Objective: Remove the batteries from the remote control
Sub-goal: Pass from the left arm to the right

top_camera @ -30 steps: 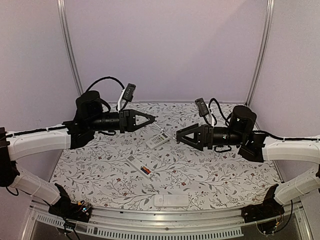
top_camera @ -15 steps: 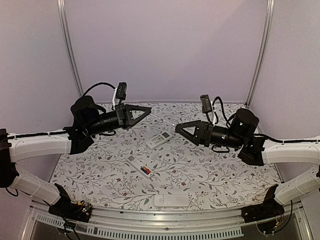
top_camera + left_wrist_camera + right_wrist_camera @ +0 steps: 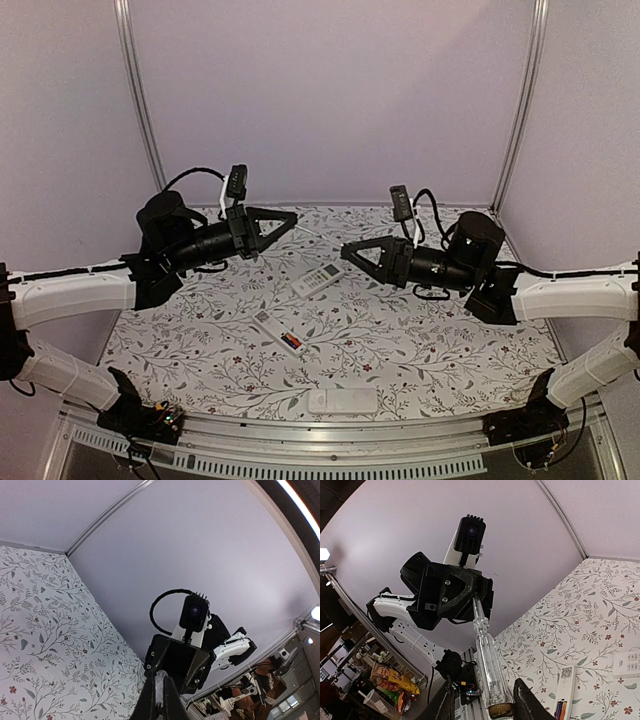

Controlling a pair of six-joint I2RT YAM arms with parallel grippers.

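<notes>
The left claw [image 3: 290,217] is clamped on a thin clear stick [image 3: 487,665], which only the right wrist view shows plainly. The batteries [image 3: 292,342] sit in the open remote [image 3: 272,327] on the table [image 3: 450,340], well apart from both claws. The right claw [image 3: 347,249] stands apart around the stick's end.

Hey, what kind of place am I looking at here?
Probably a robotics lab test booth: an aluminium frame post, a plain lilac wall panel, and workshop clutter outside the enclosure.
</notes>
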